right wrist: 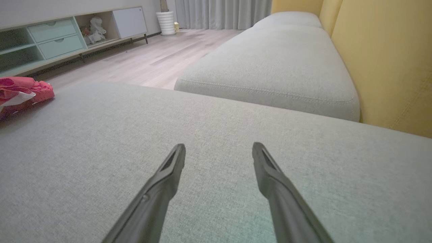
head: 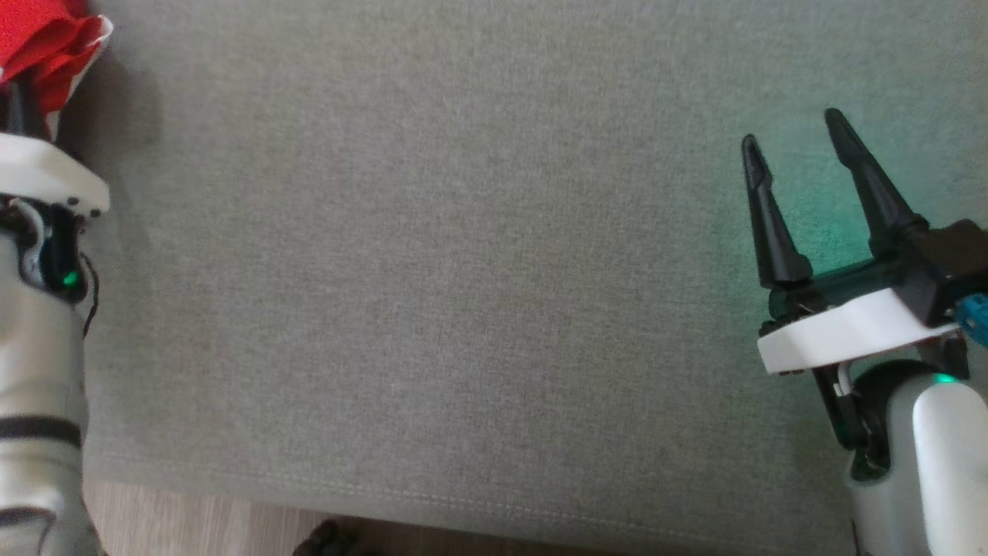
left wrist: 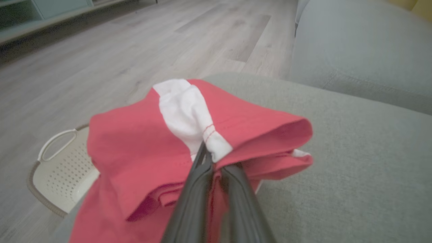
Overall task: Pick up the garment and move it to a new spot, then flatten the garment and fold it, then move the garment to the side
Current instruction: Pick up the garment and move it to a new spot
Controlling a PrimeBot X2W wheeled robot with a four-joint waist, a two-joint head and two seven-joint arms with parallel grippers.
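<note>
Nearest in the left wrist view, the left gripper [left wrist: 216, 163] is seen clamped. Its two long dark fingers are drawn together on a crumpled red cloth garment [left wrist: 135, 145], at the point where a white fabric band is gathered and stitched. The garment is bunched in loose folds at the left edge of the grey woven sofa cushion [left wrist: 337, 162]. How many layers are caught cannot be told, since the pinch is hidden by the cloth itself; probably more than one.

The cloth is judged light, limp and easily creased. From a single hold it will sag and trail, and nothing in it is fragile. A firmer hold would be had at a hem or the stitched band, where the fabric is doubled, than in a slack middle fold. For flattening, two well-separated points on one edge would be wanted.

In the head view the right gripper [head: 791, 131] is placed over bare cushion, well apart from the garment. Its fingers are spread wide with nothing between them.

Beyond the cushion's edge a white perforated plastic basket [left wrist: 60, 172] is set on the pale wooden plank floor [left wrist: 135, 50]. Farther off, a second grey cushion [right wrist: 270, 60], a yellow upholstered backrest [right wrist: 388, 60] and a pale green low cabinet [right wrist: 50, 40] are seen.
</note>
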